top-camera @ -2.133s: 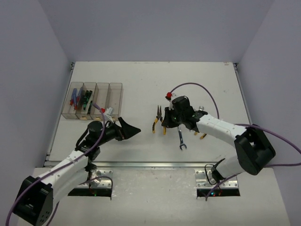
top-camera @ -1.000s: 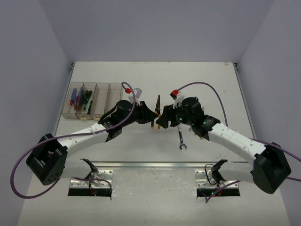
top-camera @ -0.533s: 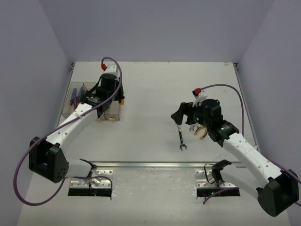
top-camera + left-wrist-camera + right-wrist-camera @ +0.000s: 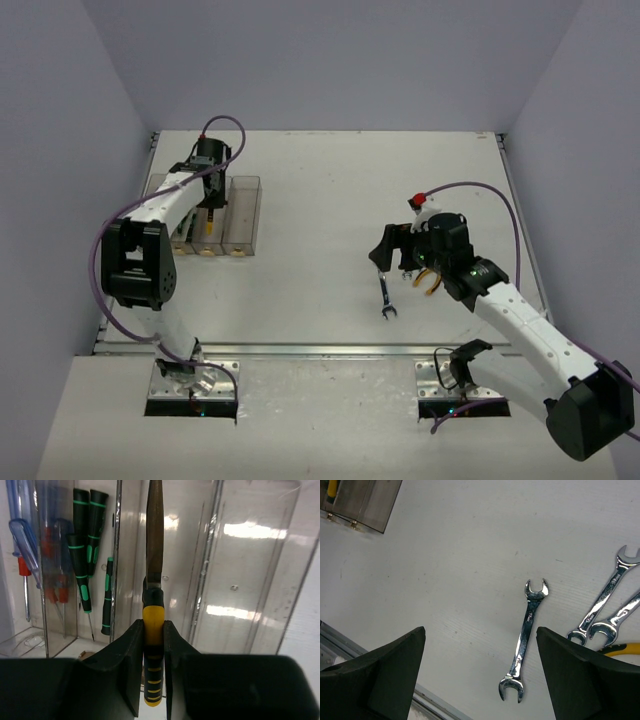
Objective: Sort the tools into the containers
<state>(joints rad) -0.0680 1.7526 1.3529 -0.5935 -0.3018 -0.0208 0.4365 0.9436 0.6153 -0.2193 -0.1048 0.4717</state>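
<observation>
A robotics lab, probably a closed test cell, is indicated. A plain white table is boxed in by featureless pale walls. White robot arms are bolted to metal base plates at the near edge, and purple cables are left exposed.

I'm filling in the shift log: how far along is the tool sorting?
Done: the blue and red screwdrivers and the black and green screwdrivers lie in the clear plastic bins. In hand: the left gripper holds yellow-handled pliers over the bins. Left: three silver open-end wrenches and a second yellow-handled pliers lie on the white table by the open right gripper.
</observation>
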